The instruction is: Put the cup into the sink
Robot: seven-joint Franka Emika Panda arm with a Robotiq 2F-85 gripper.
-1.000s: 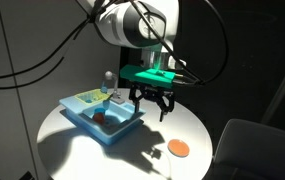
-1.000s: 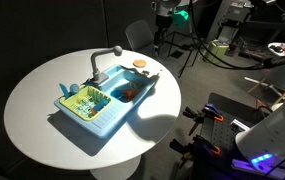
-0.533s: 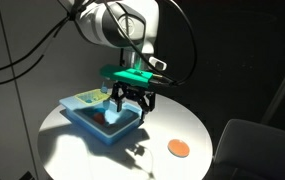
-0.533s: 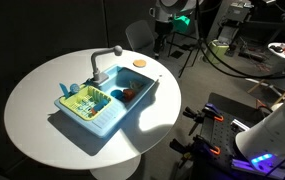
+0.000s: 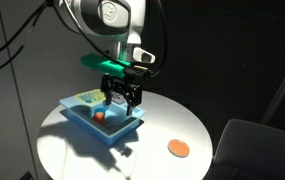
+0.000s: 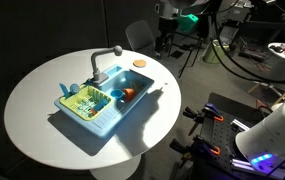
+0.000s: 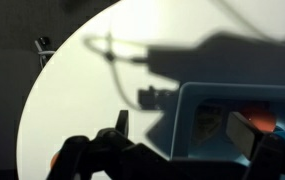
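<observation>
one sink (image 5: pixel 92 125) and one orange disc (image 5: pixel 179 148) sit on one worktop (image 5: pixel 167 118). the tool (image 5: pixel 121 102) hangs above the sink, spread wide, gripping and touching nothing.

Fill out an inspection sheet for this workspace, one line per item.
Surface: round white table, partly in shadow.
Job's things: light-blue toy sink with a grey faucet; blue cup in the basin.
Clutter: orange disc on the table, apart from the sink; red-orange item in the basin; green-yellow pieces on the drainboard.
Grippers: gripper above the sink, jaws open, nothing between them.
Cables: dark cables beyond the table.
Surroundings: dark room, chair, lab equipment.
</observation>
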